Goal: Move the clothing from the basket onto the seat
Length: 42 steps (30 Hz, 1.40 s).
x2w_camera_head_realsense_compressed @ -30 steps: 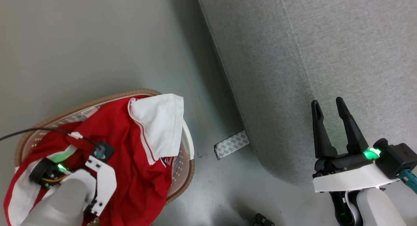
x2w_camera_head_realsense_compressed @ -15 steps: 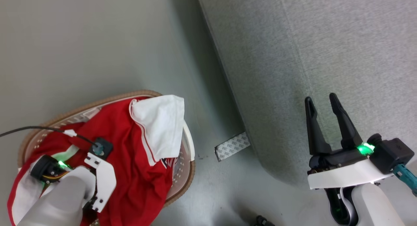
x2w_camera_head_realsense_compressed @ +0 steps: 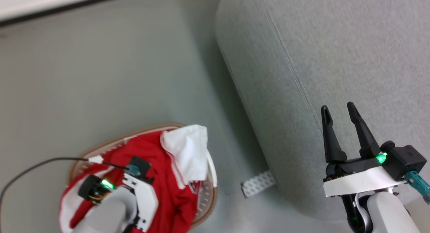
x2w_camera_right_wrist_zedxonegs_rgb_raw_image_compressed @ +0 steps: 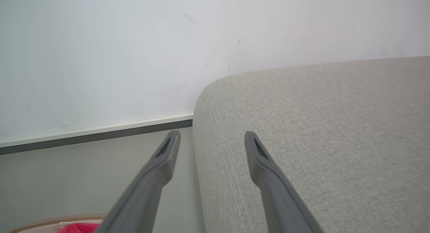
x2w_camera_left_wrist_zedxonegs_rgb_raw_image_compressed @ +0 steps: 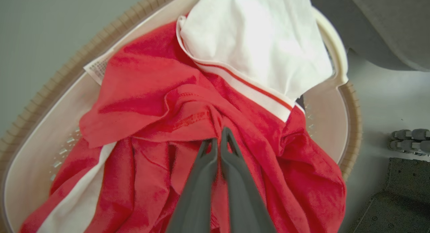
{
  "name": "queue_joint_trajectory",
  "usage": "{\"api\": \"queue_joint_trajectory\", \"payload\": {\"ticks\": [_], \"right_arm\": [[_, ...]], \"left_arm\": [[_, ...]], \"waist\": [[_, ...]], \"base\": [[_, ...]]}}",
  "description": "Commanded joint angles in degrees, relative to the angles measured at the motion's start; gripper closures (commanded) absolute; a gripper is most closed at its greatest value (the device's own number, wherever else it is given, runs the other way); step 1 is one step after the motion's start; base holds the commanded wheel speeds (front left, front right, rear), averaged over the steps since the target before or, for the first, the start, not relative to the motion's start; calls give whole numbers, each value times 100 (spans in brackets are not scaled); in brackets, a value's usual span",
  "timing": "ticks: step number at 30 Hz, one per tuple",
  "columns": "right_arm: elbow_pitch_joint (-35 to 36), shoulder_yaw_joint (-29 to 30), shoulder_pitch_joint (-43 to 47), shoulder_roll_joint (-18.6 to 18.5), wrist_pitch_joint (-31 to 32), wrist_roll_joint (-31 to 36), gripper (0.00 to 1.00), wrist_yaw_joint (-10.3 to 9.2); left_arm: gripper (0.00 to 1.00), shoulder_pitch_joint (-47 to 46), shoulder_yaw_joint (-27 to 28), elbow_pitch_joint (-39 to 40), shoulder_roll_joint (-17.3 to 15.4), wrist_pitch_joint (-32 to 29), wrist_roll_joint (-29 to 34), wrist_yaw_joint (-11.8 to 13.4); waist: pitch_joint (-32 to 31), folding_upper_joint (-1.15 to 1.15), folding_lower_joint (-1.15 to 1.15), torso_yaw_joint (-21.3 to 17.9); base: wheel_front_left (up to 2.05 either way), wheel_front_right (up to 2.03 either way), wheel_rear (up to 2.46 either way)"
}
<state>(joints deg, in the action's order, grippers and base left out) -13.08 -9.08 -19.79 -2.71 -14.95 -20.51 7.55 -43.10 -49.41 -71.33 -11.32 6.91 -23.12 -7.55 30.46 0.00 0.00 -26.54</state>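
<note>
Red clothing heaped in the basket, none of it on the seat. Pinched shut on a red fold: left end effector. Spread wide and empty above the seat: right end effector. Grasp likely done; lift, carry, release pending.

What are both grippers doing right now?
Left gripper: closed, pinching the clothing in the basket.
Right gripper: open, holding nothing.
</note>
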Motion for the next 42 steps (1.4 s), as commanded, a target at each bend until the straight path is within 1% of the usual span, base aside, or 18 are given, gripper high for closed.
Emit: {"api": "queue_joint_trajectory", "payload": {"ticks": [1, 7, 8, 13, 18, 25, 29, 36, 42], "right_arm": [[-69, 54, 80, -10, -12, 106, 0, -13], [-243, 163, 204, -15, -12, 319, 0, -12], [-243, 163, 204, -15, -12, 319, 0, -12], [-372, 207, 337, -15, -12, 413, 0, -12], [-474, 238, 506, -16, -12, 454, 0, -12], [-541, 276, 682, -15, -12, 463, 0, -13], [-559, 250, 795, -16, -12, 414, 0, -12], [-597, 130, 933, -14, -12, 384, 0, -12], [-576, 30, 970, -14, -11, 343, 0, -12]], "left_arm": [[100, 134, -38, 62, 83, 148, -142, 6], [100, 379, -129, 328, 344, 575, -574, 6], [100, 379, -129, 328, 344, 575, -574, 6], [100, 522, -178, 709, 435, 769, -929, 6], [100, 640, -65, 1260, 387, 826, -1222, 6], [100, 918, 456, 2485, 209, 825, -1166, 6], [100, 1076, 761, 3083, 185, 825, -1092, 6], [100, 1049, 1084, 3966, 173, 826, -999, 5], [100, 898, 1280, 4524, 180, 826, -994, 55]], "waist": [[-570, 0, 0, 411], [-1267, 0, 0, 853], [-1267, 0, 0, 853], [-1757, 0, 0, 1180], [-2182, 0, 0, 1461], [-2622, 0, 0, 1747], [-2804, 0, 0, 1842], [-3025, 0, 0, 1947], [-3159, 0, 0, 1980]], "base": [[0, 0, 0], [0, 0, 0], [0, 0, 0], [0, 0, 0], [0, 0, 0], [0, 0, 0], [0, 0, 0], [0, 0, 0], [0, 0, 0]]}}
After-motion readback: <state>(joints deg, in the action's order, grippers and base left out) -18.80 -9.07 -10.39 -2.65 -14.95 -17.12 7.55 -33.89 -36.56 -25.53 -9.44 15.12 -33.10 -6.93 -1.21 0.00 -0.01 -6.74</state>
